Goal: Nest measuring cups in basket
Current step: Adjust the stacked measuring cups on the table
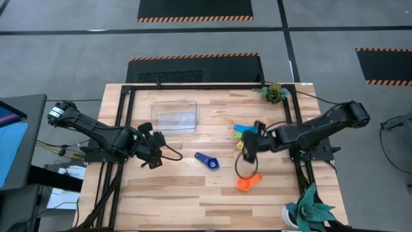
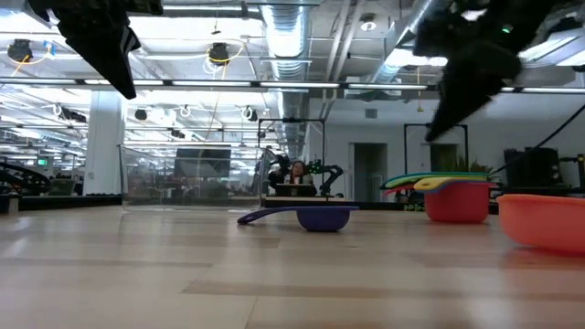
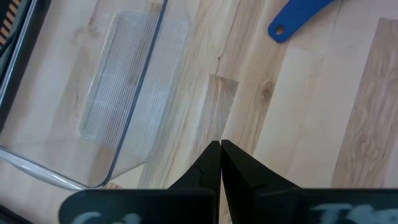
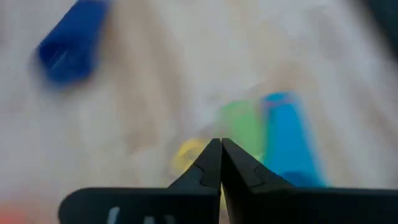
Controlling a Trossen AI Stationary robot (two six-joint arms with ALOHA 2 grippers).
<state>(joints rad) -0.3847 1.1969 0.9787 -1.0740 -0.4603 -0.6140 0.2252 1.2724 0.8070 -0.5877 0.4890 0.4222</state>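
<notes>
The right gripper [image 1: 246,149], fingers together and empty, hovers over the stacked cups [image 1: 241,132]; it should open before descending onto a handle. The left gripper [image 1: 153,149], fingers also together, waits beside the empty basket [image 1: 174,114]. The dark blue cup [image 1: 208,160] and orange cup [image 1: 247,182] lie apart on the table [image 1: 180,193]. Only the low view shows a red cup [image 2: 455,201] beneath that stack.

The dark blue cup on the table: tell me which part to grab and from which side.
Grip the dark blue cup by its flat handle, coming straight down from above. The handle slopes down to the bare wood, pointing toward the basket, with nothing beside it. The left gripper seems nearest, so its shut jaws would need opening first.
</notes>
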